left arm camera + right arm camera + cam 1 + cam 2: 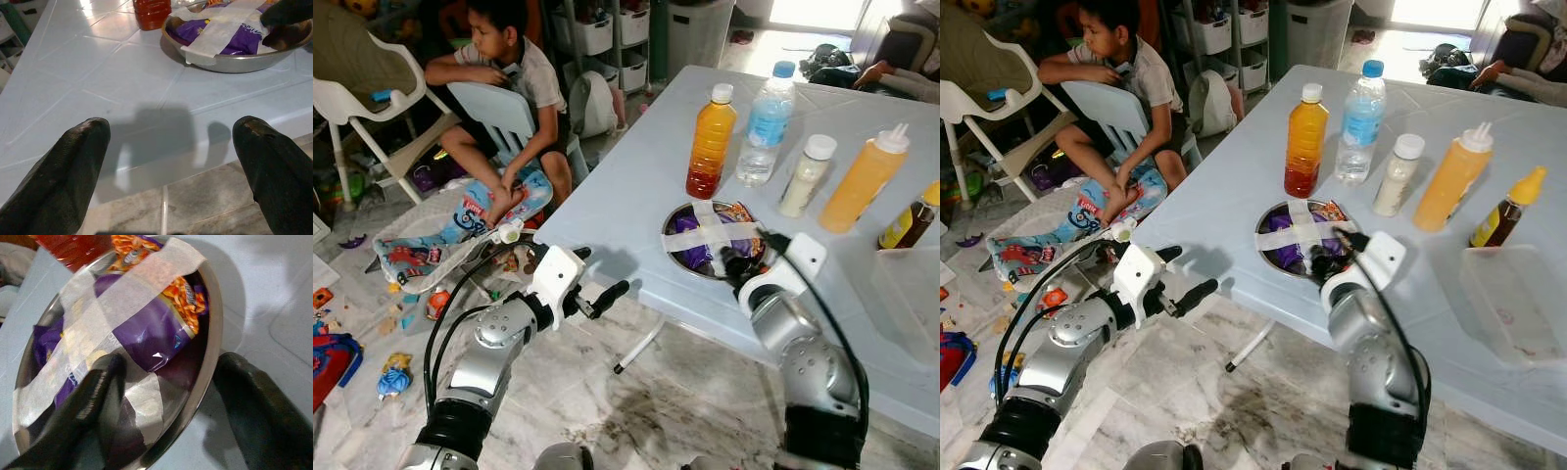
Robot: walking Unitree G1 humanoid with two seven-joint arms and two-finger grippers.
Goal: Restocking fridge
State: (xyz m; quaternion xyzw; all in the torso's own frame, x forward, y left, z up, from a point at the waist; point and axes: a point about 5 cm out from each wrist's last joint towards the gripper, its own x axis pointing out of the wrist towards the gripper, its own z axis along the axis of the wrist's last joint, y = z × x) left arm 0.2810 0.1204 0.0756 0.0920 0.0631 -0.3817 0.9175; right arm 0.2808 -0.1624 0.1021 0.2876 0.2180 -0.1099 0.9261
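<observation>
A metal bowl [677, 217] holding purple snack packets [146, 335] under a cross of white tape [715, 227] stands near the front edge of the pale blue table [626, 186]. My right gripper [750, 252] is open astride the bowl's near rim. In the right wrist view one finger [95, 396] sits inside the bowl on the tape and the other [254, 401] is outside the rim. My left gripper [597, 274] is open and empty, held off the table's front left edge and pointing toward the bowl [230, 61].
Behind the bowl stand an orange juice bottle [711, 142], a water bottle [766, 125], a small white bottle [807, 176], an orange squeeze bottle [865, 179] and a dark sauce bottle [911, 220]. A clear tub [911, 294] lies at the right. A person [509, 78] sits on a chair at the left, with toys on the floor.
</observation>
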